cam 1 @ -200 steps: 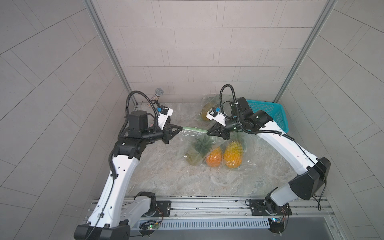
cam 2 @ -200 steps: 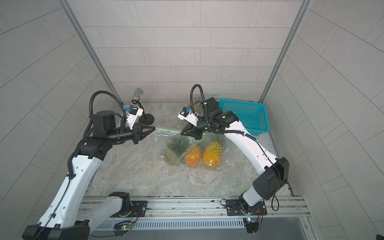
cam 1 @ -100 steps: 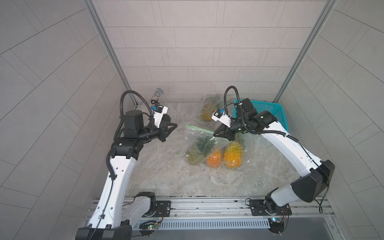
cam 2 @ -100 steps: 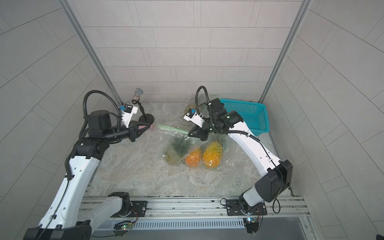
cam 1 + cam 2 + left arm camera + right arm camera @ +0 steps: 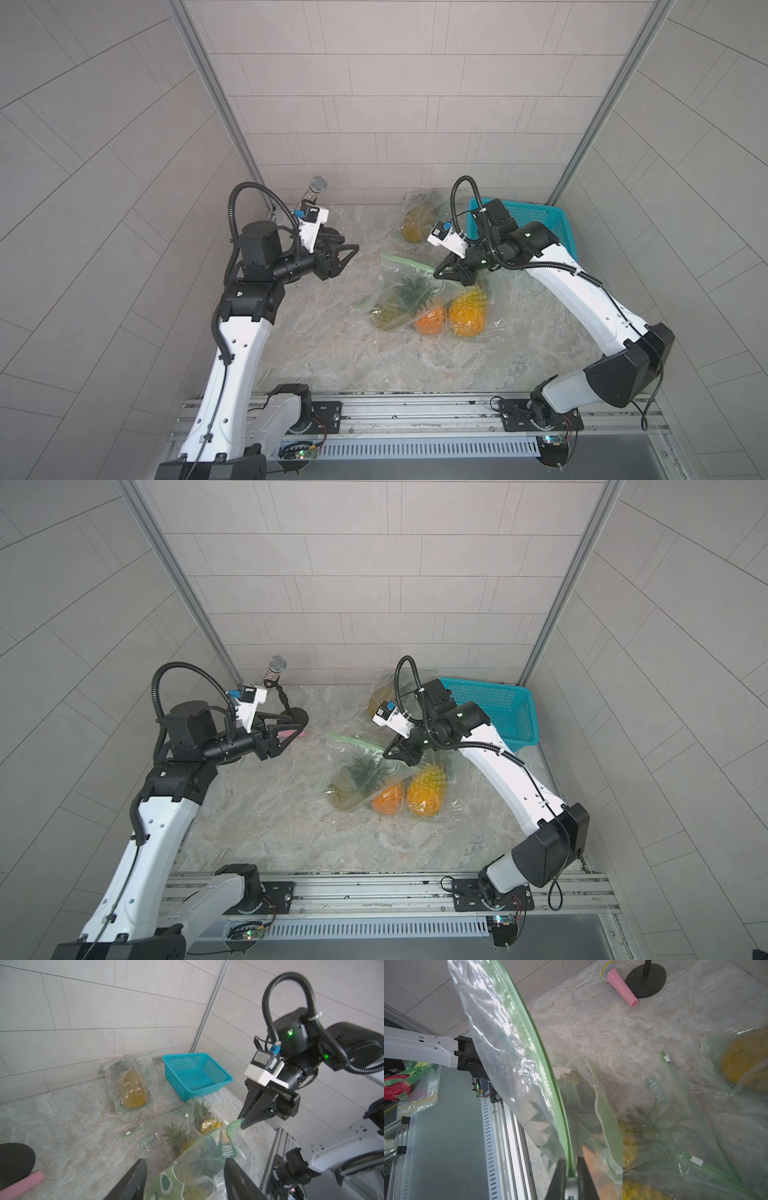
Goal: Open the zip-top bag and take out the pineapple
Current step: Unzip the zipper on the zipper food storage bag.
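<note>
A clear zip-top bag (image 5: 395, 278) with a green zip strip (image 5: 546, 1064) lies mid-table, its top lifted. Inside it is a greenish pineapple (image 5: 384, 318) with dark leaves (image 5: 577, 1105). My right gripper (image 5: 435, 275) (image 5: 571, 1162) is shut on the right end of the zip strip and holds it above the table. My left gripper (image 5: 348, 262) (image 5: 186, 1160) hangs open and empty to the left of the bag, a short gap from it. In the left wrist view the bag (image 5: 207, 1157) shows beyond the spread fingers (image 5: 133, 1180).
Two more bagged pineapples, an orange one (image 5: 430, 322) and a yellow one (image 5: 467, 309), lie against the held bag. Another bagged pineapple (image 5: 415, 220) leans at the back wall beside a teal basket (image 5: 540, 224). A microphone stand (image 5: 297, 719) and a pink microphone (image 5: 618, 982) sit back left.
The zip strip, stretched between both grippers a second ago, came out of my left gripper. That gripper drew back left and opened. The bag's top sagged toward my right gripper.
</note>
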`<move>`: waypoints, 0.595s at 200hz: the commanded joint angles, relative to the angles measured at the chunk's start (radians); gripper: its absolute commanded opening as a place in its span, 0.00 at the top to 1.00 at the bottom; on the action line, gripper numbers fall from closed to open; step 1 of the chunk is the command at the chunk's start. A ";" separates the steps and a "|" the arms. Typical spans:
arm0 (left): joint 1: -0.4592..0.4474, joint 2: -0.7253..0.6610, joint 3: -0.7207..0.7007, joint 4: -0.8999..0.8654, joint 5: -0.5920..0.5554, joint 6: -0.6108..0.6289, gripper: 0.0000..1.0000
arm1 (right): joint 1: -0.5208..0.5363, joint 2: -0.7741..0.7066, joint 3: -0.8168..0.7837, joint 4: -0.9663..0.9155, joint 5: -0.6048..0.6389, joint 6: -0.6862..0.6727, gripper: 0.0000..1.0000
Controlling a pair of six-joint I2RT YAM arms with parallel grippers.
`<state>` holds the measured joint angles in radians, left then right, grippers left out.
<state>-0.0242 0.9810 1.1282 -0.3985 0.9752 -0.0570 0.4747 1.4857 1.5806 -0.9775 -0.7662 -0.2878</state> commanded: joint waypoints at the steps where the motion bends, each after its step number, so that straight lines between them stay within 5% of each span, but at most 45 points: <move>1: -0.042 -0.015 -0.020 0.046 0.034 -0.014 0.32 | 0.022 -0.014 0.037 0.037 -0.011 0.025 1.00; 72: -0.202 -0.005 -0.078 0.073 -0.056 -0.028 0.31 | 0.076 0.014 0.076 0.079 0.005 0.056 1.00; 119: -0.236 -0.011 -0.127 0.179 -0.157 -0.082 0.51 | 0.099 0.025 0.085 0.084 0.008 0.062 1.00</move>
<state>-0.2474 0.9813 1.0252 -0.3119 0.8799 -0.1173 0.5652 1.5135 1.6398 -0.9184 -0.7509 -0.2310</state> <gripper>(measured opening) 0.555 0.099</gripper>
